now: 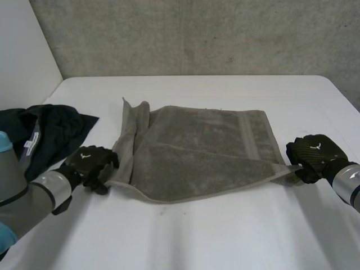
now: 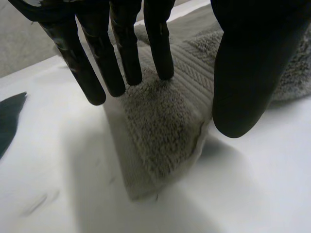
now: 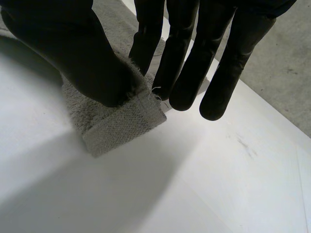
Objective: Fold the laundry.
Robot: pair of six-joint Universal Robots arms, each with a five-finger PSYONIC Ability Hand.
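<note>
A grey towel lies in the middle of the white surface. It is partly doubled over, and its left end is bunched into an upright ridge. All places below are given from the towel.

In the head view the left hand is at the towel's near left corner and the right hand at its near right corner, where the cloth is drawn out into a narrow point. A dark garment with a white label lies in a heap off the towel's left end, apart from it. A grey wall stands beyond the towel's far edge.

The head view does not show whether the hands grip; the wrist views do. In the left wrist view the left hand has straight fingers on one face of the towel and its thumb on the other, still open around the corner. The tip of the corner hangs just over the surface with a shadow under it. A sliver of the dark garment shows beside the fingers.

In the right wrist view the right hand presses its thumb on top of the towel's woven hem, with its fingers behind, so this corner is pinched. The corner is held up above the surface.
</note>
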